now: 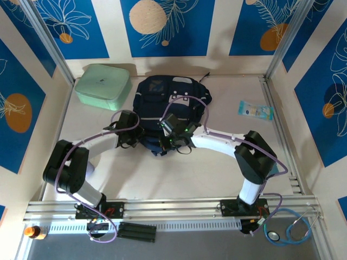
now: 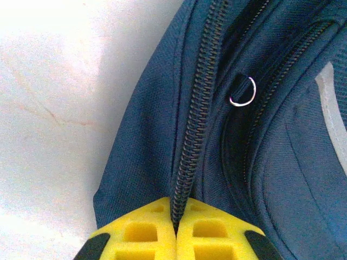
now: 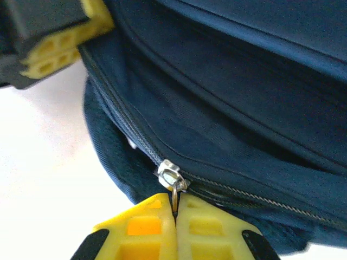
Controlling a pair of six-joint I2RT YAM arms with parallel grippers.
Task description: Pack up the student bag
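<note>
Your tabletop point(image 1: 162, 173) carries the student bag point(image 1: 162, 89), which lies flat at the far middle with its near end toward the arms. Just left of the bag sits a mint-green case point(image 1: 103, 85). Your left gripper point(image 2: 176, 233) is at the bag's near left edge, its jaws clenched on the zipper track point(image 2: 198, 119). Your right gripper point(image 3: 174, 216) is at the bag's near end, its jaws pinching the metal zipper pull point(image 3: 172, 179). A pale packet point(image 1: 255, 110) lies well apart on the right. A small metal ring point(image 2: 242, 91) sits just right of the left gripper's zipper track.
</note>
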